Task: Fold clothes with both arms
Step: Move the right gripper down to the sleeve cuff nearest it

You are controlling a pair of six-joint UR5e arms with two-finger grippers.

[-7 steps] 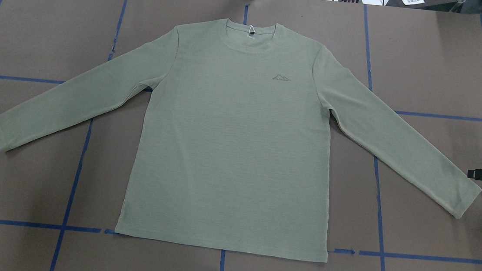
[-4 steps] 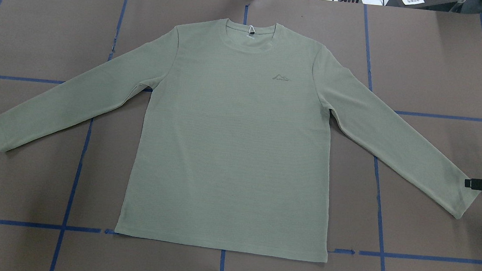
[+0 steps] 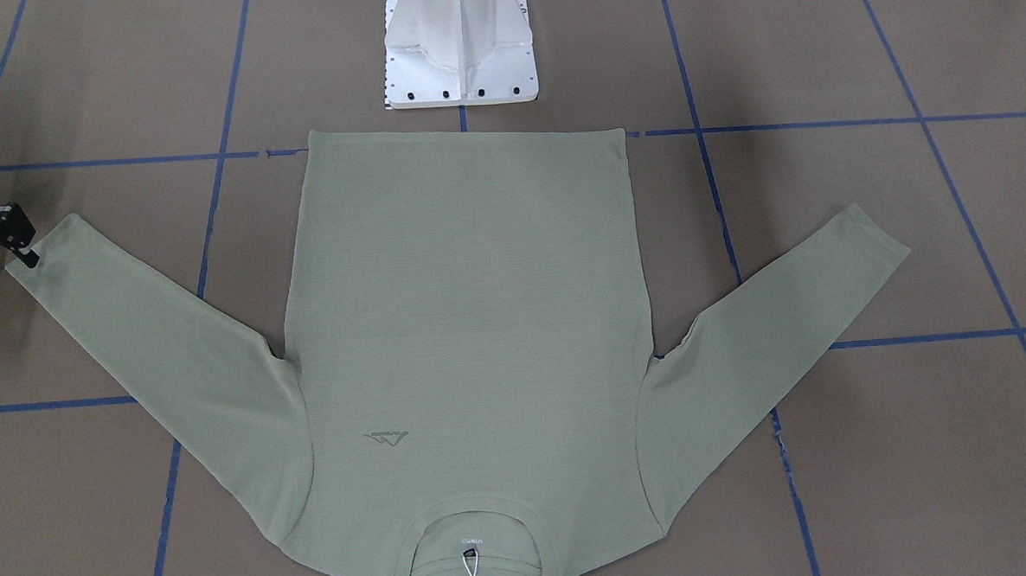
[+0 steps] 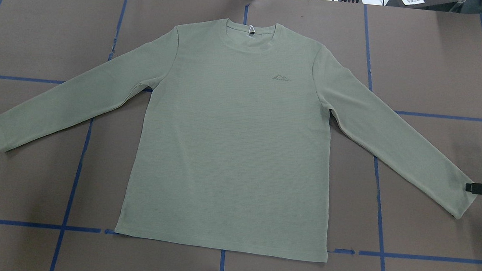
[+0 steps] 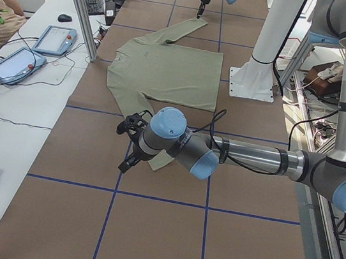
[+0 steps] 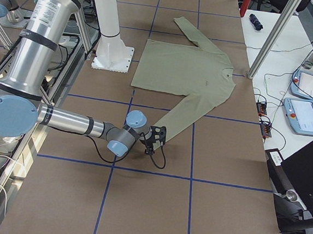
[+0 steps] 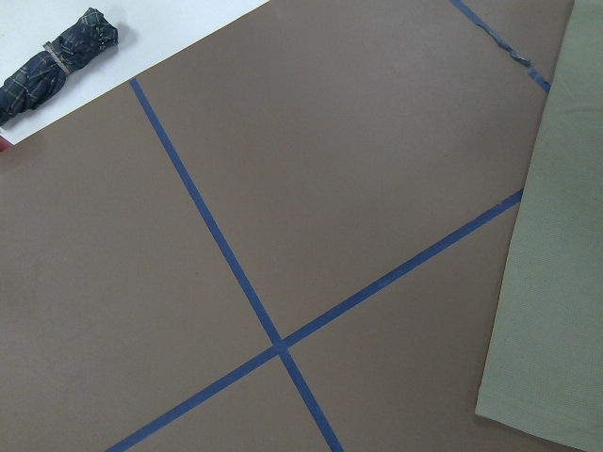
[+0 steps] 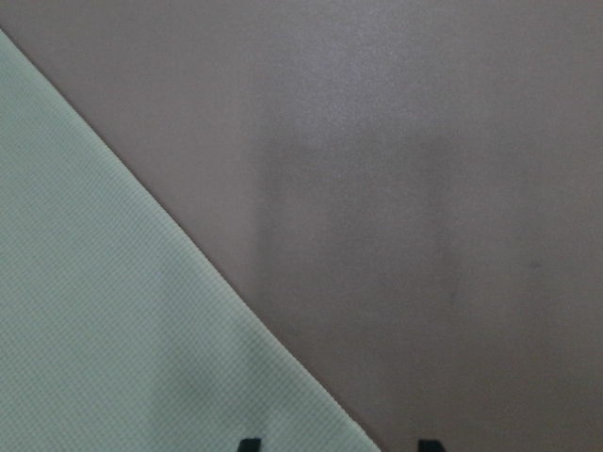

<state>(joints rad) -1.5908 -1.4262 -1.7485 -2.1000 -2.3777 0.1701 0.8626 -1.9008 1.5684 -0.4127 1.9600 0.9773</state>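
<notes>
Right hand (image 4: 480, 189) had shifted nearer, fingers spread across the shirt's (image 4: 231, 152) right cuff (image 4: 464, 204) edge; sleeve pinch judged imminent.

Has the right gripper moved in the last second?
Yes. Overhead, the right gripper has shifted toward the robot, away from the crosswise blue tape line, to the shirt cuff.

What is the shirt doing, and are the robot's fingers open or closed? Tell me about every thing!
shirt: lying flat, front up, both sleeves spread out, not folded yet.
right fingers: open, at the cuff of one sleeve.
left fingers: near the other cuff; cannot tell if open or shut.
umbrella: rolled up shut.
</notes>
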